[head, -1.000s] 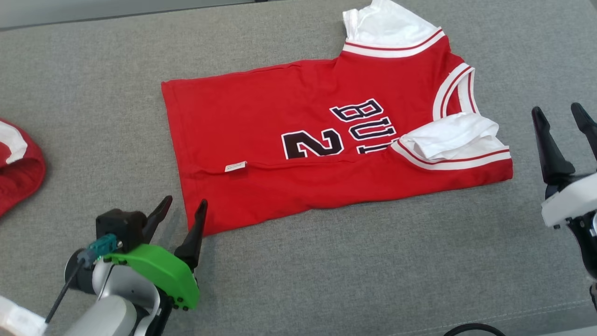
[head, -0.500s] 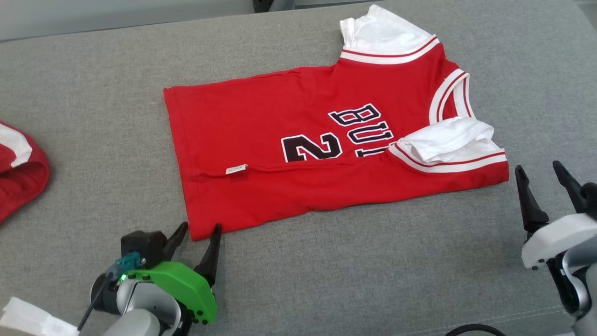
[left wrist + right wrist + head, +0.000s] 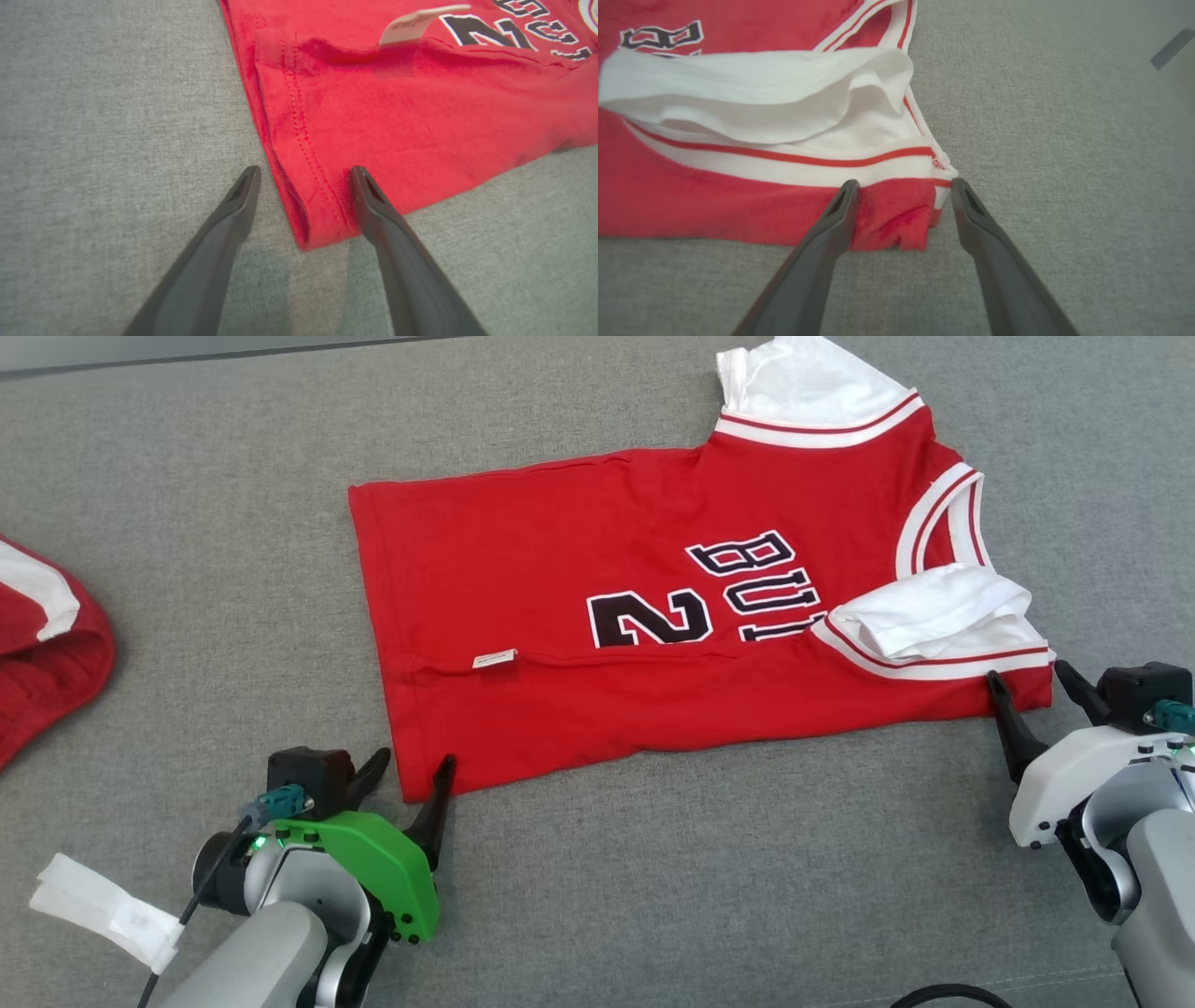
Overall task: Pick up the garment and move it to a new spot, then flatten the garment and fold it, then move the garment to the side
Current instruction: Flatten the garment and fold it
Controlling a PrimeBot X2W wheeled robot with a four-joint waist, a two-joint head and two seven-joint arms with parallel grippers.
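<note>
garment (image 3: 607,569) lay with long axis left to right | left tool (image 3: 415,761) apart, straddled hem corner (image 3: 317,228) | right tool (image 3: 1027,672) apart, straddled shoulder corner (image 3: 901,224) | nothing clamped

Grey woven fabric surface (image 3: 653,896) under even light, pale strip beyond.

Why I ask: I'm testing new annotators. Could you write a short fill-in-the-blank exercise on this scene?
1. The garment lying on the grey surface is mostly ____.
2. The black numeral printed on it is ____.
3. The left gripper straddles its hem corner with jaws ____.
4. The right gripper straddles the corner beside the folded-over ____ sleeve.

Missing words: red; 2; open; white.
</note>
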